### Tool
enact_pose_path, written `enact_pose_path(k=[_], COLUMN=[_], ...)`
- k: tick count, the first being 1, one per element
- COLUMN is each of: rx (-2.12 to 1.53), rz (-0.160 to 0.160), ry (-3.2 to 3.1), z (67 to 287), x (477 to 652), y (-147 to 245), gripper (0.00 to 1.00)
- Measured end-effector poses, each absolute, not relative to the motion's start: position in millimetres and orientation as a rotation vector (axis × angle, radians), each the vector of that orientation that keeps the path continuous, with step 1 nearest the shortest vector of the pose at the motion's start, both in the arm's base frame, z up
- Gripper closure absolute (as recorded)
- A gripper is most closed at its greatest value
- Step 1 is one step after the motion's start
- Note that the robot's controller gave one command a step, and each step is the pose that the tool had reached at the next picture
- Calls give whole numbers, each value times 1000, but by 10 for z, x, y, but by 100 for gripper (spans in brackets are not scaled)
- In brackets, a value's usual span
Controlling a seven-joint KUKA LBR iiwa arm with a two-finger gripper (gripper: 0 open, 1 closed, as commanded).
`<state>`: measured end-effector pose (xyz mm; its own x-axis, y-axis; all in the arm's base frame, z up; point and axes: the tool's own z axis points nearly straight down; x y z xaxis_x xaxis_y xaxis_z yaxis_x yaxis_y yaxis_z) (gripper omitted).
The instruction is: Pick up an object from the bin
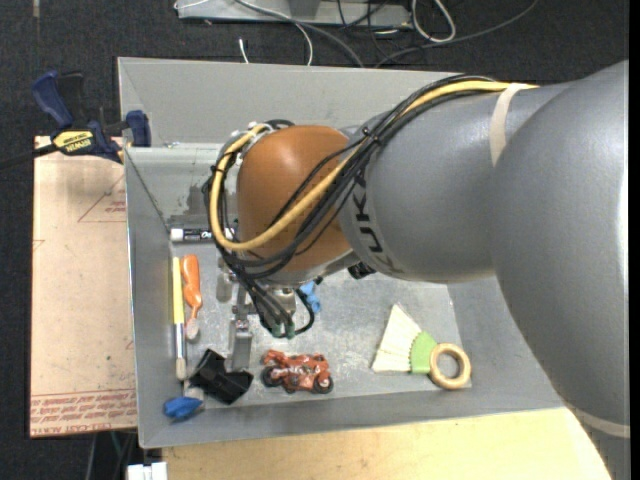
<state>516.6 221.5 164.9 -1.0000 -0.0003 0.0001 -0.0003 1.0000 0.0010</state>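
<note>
The black crumpled piece lies in the near-left corner of the bin, with the gripper just above its right edge — spread or closed, I cannot tell — so a good pick likely means centring over it, clear of the red toy motorbike just beside.

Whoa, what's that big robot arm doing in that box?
The grey arm is reaching from the right down into the bin to pick something out. Its end effector hangs low near the front left, just above a black thing. A red toy lies right beside it, and a wooden ring lies further right. I cannot tell whether it has grabbed anything.
</note>
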Motion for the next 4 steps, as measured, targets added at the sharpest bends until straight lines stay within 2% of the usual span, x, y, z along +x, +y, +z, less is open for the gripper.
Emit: enact_pose_path(k=[1, 2, 3, 4], rx=[-28, -34, -49, -210], rz=[-2, -4, -6, 4], ry=[-3133, -3141, -3132, -3119], z=[890, 1035, 1028, 848], x=[4870, 4939, 4848, 4826], y=[2261, 2246, 2367, 2297], gripper=[0, 0, 0, 0])
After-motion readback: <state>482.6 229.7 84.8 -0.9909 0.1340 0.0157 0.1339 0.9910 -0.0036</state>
